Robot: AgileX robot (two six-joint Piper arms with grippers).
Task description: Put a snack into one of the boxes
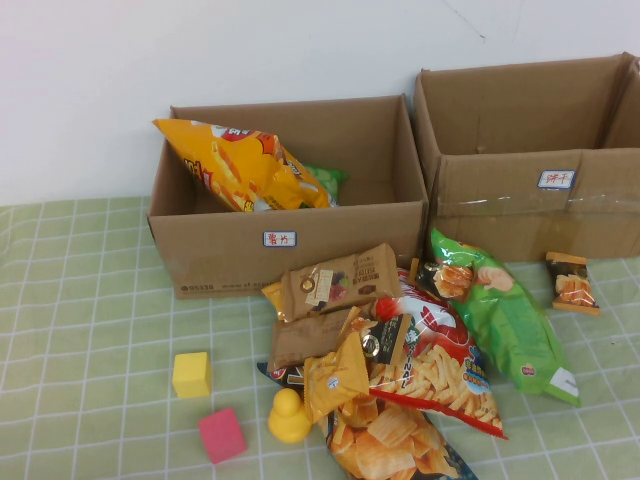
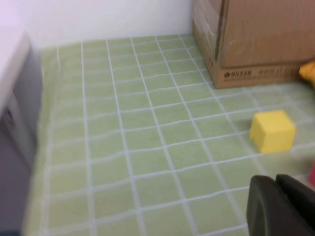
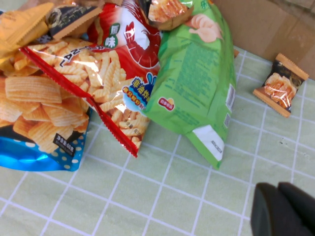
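Already your left box point(image 1: 230, 250) at the bench's far edge holds an orange chip bag point(image 1: 235, 165); the right box point(image 1: 500, 215) sits far-right. Left gripper point(image 2: 283, 204) hovers near the yellow cube point(image 2: 272, 130), right gripper point(image 3: 285, 209) by the green bag point(image 3: 199, 83); fingers shut and empty on both.

We see a bench point(image 1: 80, 300) under a green checked cloth. On it stand two cardboard boxes point(image 1: 290, 255), side by side at the back. In front lies a heap of snack bags point(image 1: 400, 370), a small packet point(image 1: 572, 282) apart, a yellow cube point(image 1: 191, 374), a pink cube point(image 1: 221, 434) and a yellow duck point(image 1: 288, 416).
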